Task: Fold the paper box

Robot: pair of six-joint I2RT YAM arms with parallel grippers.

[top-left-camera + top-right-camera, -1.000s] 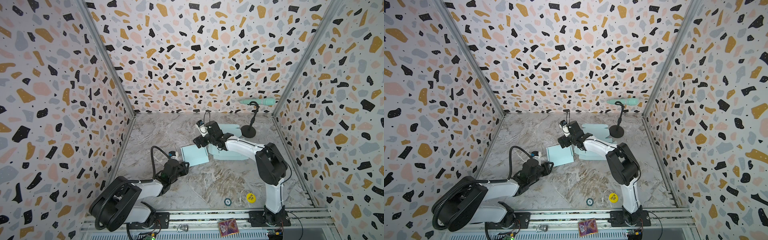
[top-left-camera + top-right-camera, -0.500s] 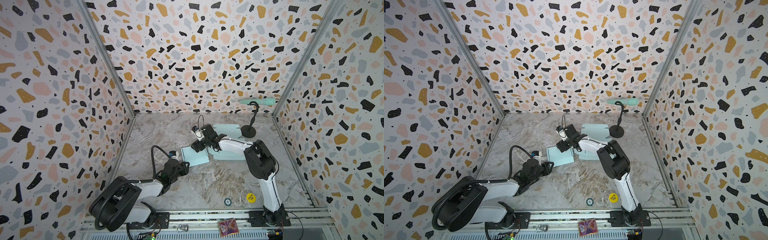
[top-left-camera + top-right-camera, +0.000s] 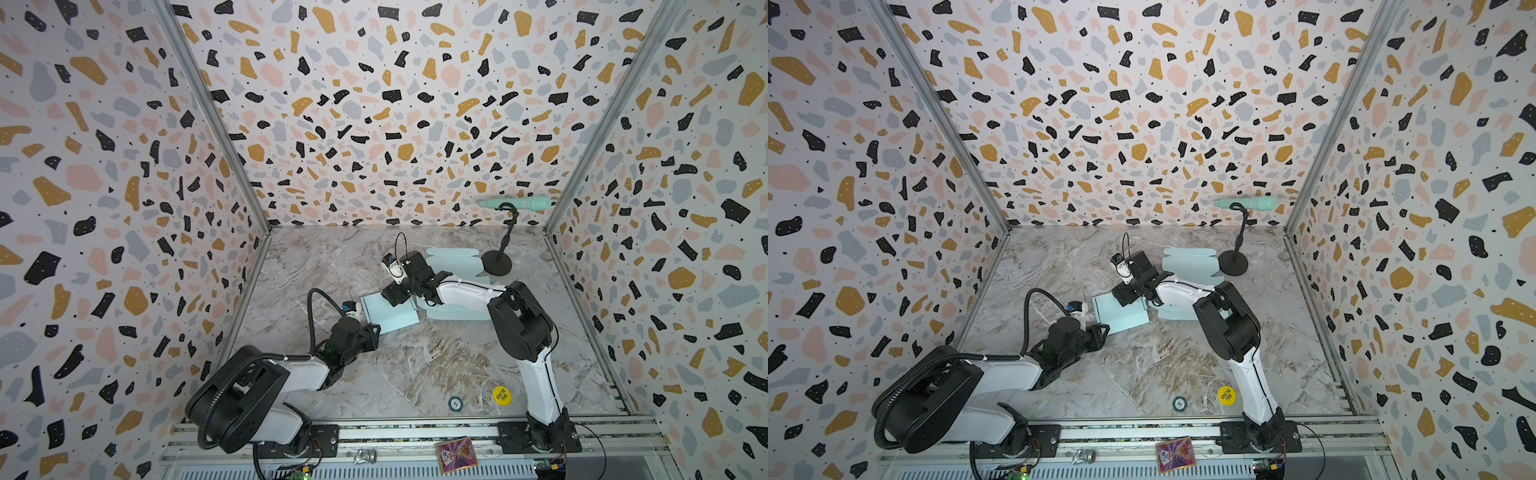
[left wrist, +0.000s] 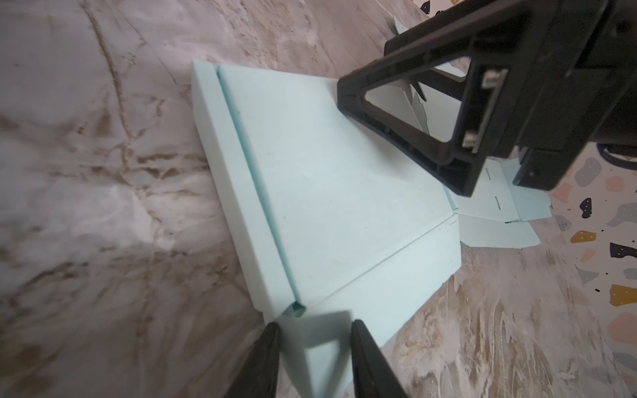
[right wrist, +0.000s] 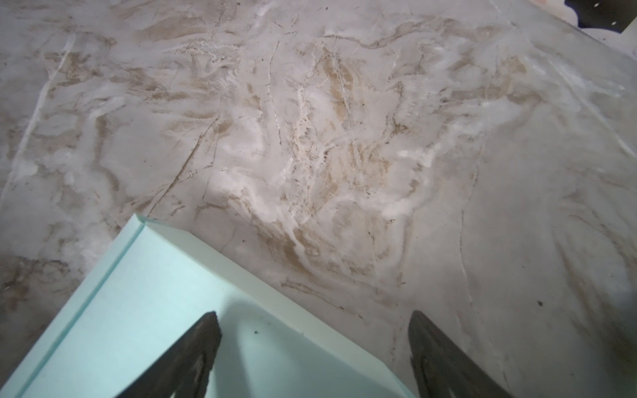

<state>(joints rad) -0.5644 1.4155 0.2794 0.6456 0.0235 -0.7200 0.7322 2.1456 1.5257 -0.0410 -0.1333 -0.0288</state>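
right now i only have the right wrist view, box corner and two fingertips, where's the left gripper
observer: At the box corner nearest the left arm. The left gripper has a flap between its fingers.
operator: is it gripping the flap
observer: Cannot tell. The fingers sit close on both sides of it.
operator: anything behind my arm
observer: A flat sheet of the same paper lies there, beside a mic stand.
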